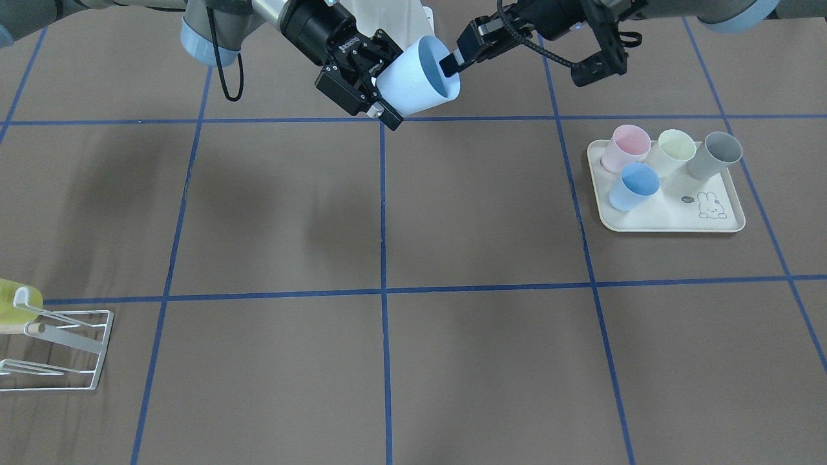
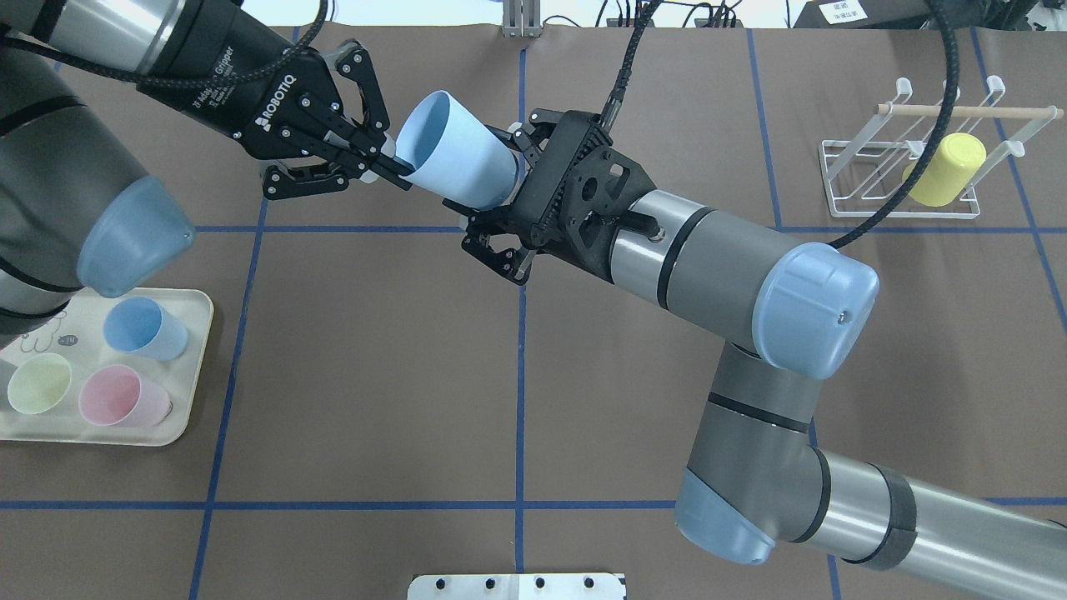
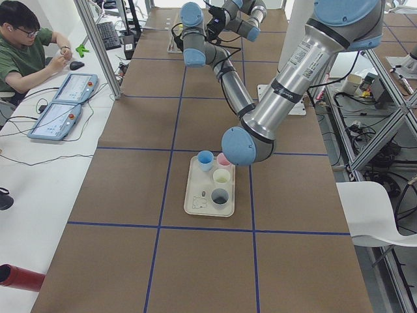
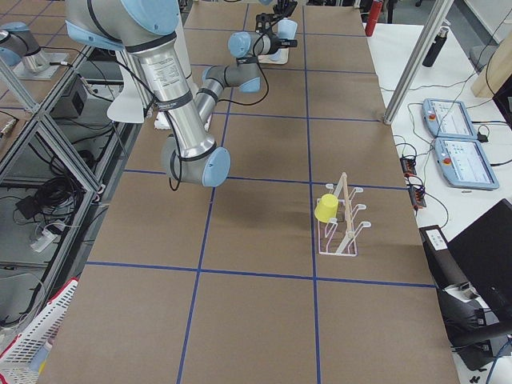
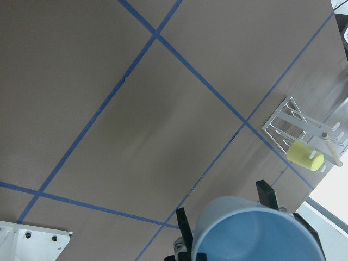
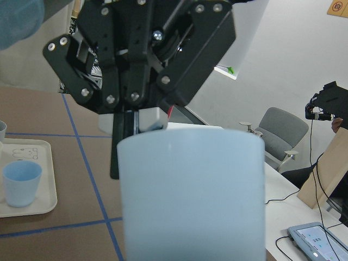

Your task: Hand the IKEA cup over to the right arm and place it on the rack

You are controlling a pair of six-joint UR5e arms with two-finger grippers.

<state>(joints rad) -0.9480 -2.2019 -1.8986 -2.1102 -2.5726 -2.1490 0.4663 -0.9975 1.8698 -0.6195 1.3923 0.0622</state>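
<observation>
In the upper middle of the overhead view we see the pale blue cup (image 2: 454, 158) held in the air above the bench (image 2: 375, 375), lying nearly on its side with its mouth towards the frame's left. The left claw (image 2: 393, 169), reaching in from the upper left, is pinched tight on the cup's rim, one fingertip inside the mouth and one outside. The right claw (image 2: 496, 187), coming in from the right, is spread wide with the cup's closed end between its fingers. Its lower finger stands a little apart from the cup wall there, and we cannot tell whether the upper finger touches. The white wire rack (image 2: 1009, 110) stands at the upper right of that view, well apart from both claws, with a yellow cup (image 2: 946, 171) hanging on one of its prongs. At the lower left sits the cream bunny tray (image 2: 190, 392), carrying a blue cup (image 2: 146, 327), a pink cup (image 2: 121, 397) and a pale yellow cup (image 2: 39, 383). The front-facing view adds a grey cup (image 1: 714, 155) on the tray's upper right corner.
</observation>
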